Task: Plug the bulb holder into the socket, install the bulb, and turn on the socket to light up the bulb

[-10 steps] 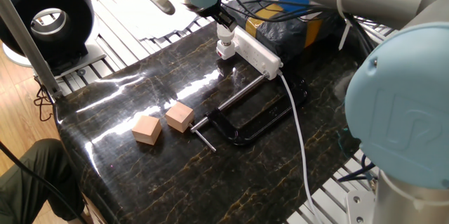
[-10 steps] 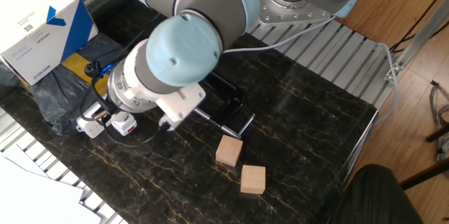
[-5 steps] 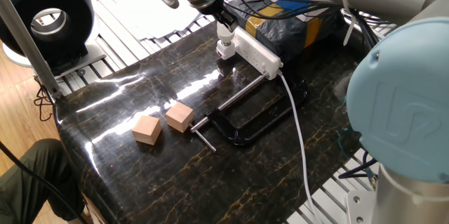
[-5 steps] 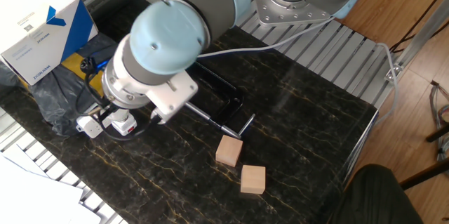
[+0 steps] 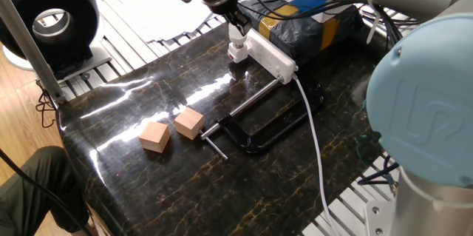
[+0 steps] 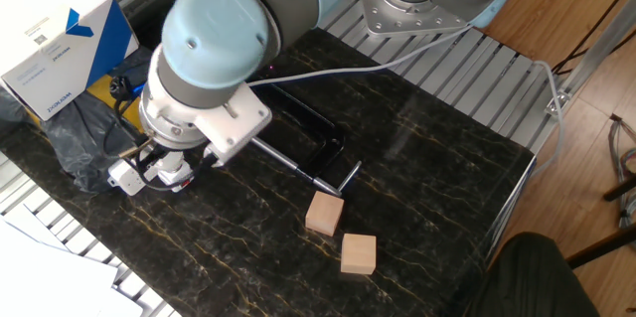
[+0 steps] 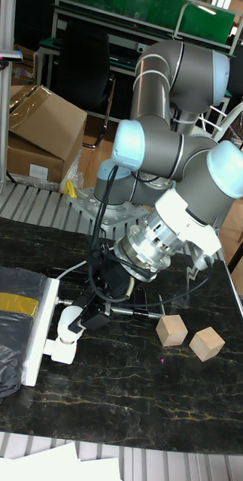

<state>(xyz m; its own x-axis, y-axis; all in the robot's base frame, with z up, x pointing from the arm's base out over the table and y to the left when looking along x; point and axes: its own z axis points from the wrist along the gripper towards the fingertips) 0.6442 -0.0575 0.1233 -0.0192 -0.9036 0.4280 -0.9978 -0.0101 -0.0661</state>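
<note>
One fixed view
Socket: a long white power strip (image 5: 271, 55) is seen lying on the dark marbled surface (image 5: 170, 191), with a thick white cable (image 5: 314, 136) trailing off its near end.
Bulb holder: a small white block (image 5: 237, 48) with a red mark low on it is seen at the far end of the strip, apparently plugged in.
Bulb: only a small white part (image 5: 237, 34) is seen above the holder, under the gripper (image 5: 235, 26).
Jaws: their state cannot be told from this side.

The other fixed view
Holder and bulb: a white rounded body with a red mark (image 6: 171, 170) is seen beside the strip's end (image 6: 124, 176), largely hidden by the wrist.
Gripper: it (image 6: 159, 158) is held right at the bulb; the jaws are hidden.
Bystanders: two tan wooden cubes (image 6: 325, 214) (image 6: 359, 254) lie well apart from the work, and a black clamp reaches close to the strip.

Tall fixed view
Bulb: a white globe (image 7: 69, 321) is shown seated above the white holder (image 7: 61, 349), which touches the strip (image 7: 38, 331).
Jaws: the dark fingers (image 7: 93, 314) appear closed around the globe, though this is not fully clear.
Light: no glow is seen.

Progress
Done: the holder is judged plugged in.
In hand: the bulb is probably being screwed in.
Left: the strip's switch is to be turned on.
</note>
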